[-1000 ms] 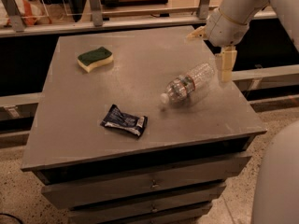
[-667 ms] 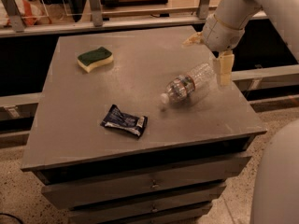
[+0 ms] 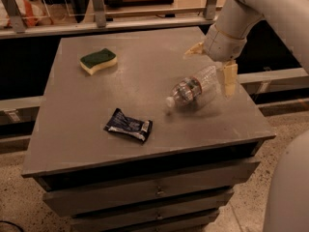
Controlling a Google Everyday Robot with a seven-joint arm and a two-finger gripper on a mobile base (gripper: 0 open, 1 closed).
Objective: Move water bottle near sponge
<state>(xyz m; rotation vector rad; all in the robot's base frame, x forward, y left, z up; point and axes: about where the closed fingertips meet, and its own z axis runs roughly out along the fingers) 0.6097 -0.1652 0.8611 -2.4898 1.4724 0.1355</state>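
Observation:
The water bottle (image 3: 195, 88) lies on its side on the right part of the grey table top (image 3: 145, 71), white cap pointing to the front left. The sponge (image 3: 98, 61), green top over yellow foam, lies at the table's back left, well apart from the bottle. My gripper (image 3: 211, 64) is open and hangs over the bottle's base end. One pale finger (image 3: 229, 79) is just right of the base and the other is behind it. It holds nothing.
A dark blue crinkled packet (image 3: 128, 125) lies near the table's front, left of the bottle. The table is a cabinet with drawers (image 3: 154, 190) below. A railing with shelves (image 3: 96, 23) runs behind the table. The robot's white body (image 3: 289, 192) is at the right.
The gripper has come down and slightly left, closer to the bottle's base end. The bottle, sponge and packet have not moved.

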